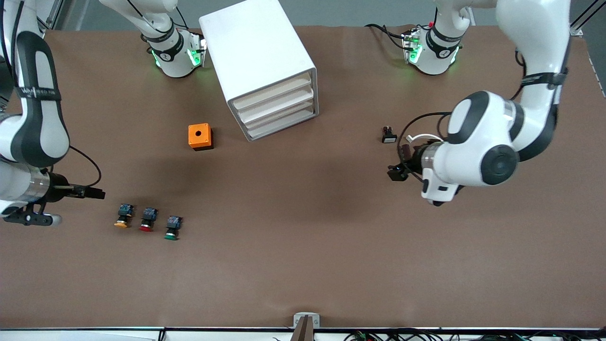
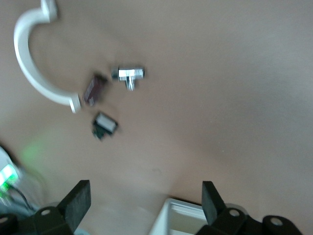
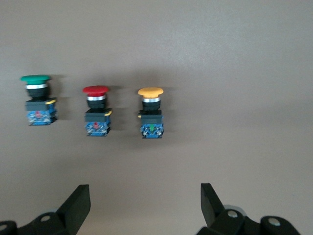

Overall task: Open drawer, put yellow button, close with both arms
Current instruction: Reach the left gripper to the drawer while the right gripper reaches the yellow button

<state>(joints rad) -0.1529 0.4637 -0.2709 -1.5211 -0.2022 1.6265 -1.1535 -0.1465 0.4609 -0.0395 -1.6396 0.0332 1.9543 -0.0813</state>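
Surface: brown table [image 1: 303,265] | drawer [image 1: 270,93] pushed in, cabinet [image 1: 258,57] top | yellow button [image 1: 123,216] beside red button [image 1: 147,219], right arm's end | right gripper [image 3: 145,205] released above it | left gripper [image 2: 145,203] released, over what may be small metal parts [image 2: 128,74].

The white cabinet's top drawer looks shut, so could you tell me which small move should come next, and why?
Probably the left hand, open over small parts on the table, should move toward the white boxy cabinet and its shut top drawer. The small yellow-capped push button lies on the table under the open right hand, and cannot go in until that drawer opens.
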